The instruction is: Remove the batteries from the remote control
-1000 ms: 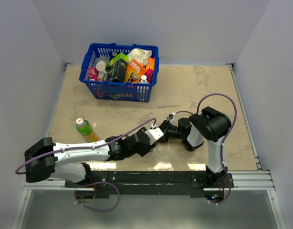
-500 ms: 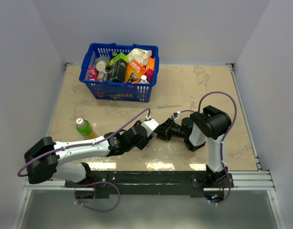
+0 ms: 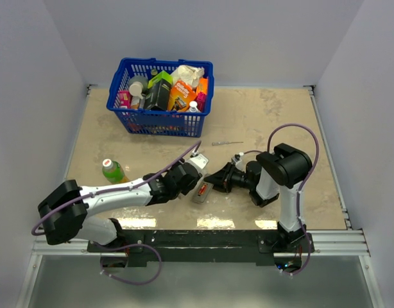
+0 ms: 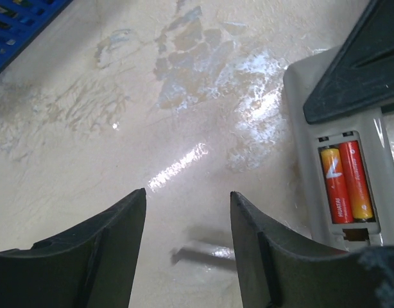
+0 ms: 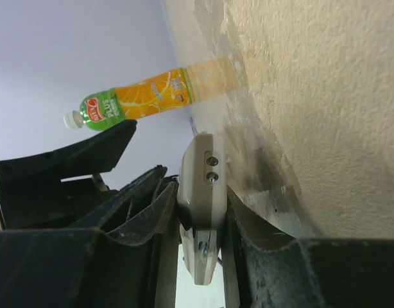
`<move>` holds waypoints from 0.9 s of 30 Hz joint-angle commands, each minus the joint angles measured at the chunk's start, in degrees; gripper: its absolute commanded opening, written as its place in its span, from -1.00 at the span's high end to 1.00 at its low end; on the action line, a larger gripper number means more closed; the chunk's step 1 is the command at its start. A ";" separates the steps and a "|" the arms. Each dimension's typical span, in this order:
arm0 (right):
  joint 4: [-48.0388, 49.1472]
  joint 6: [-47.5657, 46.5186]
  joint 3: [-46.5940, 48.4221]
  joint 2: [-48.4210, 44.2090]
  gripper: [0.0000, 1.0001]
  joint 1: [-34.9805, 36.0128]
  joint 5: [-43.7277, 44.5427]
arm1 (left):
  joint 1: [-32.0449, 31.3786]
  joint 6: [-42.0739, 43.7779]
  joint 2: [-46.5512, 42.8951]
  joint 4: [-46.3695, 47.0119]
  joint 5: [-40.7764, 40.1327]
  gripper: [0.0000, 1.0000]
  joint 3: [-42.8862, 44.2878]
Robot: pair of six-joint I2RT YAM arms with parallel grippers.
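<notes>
Moved: left gripper (image 4: 188, 194) has backed off from the right gripper (image 5: 200, 206), so there is now a gap between the two (they were nose to nose a second ago).
Uncovered: remote (image 4: 301, 128) now shows in the top view, held above the table (image 3: 261, 115) by the right gripper just off the left fingertips.
Left gripper: fingers partly spread, nothing between them, only bare table under the gap.
Right gripper: pinching the remote across its thickness; it has hardly shifted.
Batteries (image 4: 346, 183): both sit side by side in the open recess on the remote's back, to the right of the left fingers and close to them.
Meaning: recess is exposed and reachable, but nothing is unloaded yet.
Next (my guess): left gripper must swing right and dig one battery out while the right one holds the remote.
</notes>
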 commanded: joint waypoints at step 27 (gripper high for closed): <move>-51.29 -52.12 13.93 -24.96 0.87 0.49 -2.50 | 2.55 -15.97 -25.06 -4.43 12.03 -0.39 0.50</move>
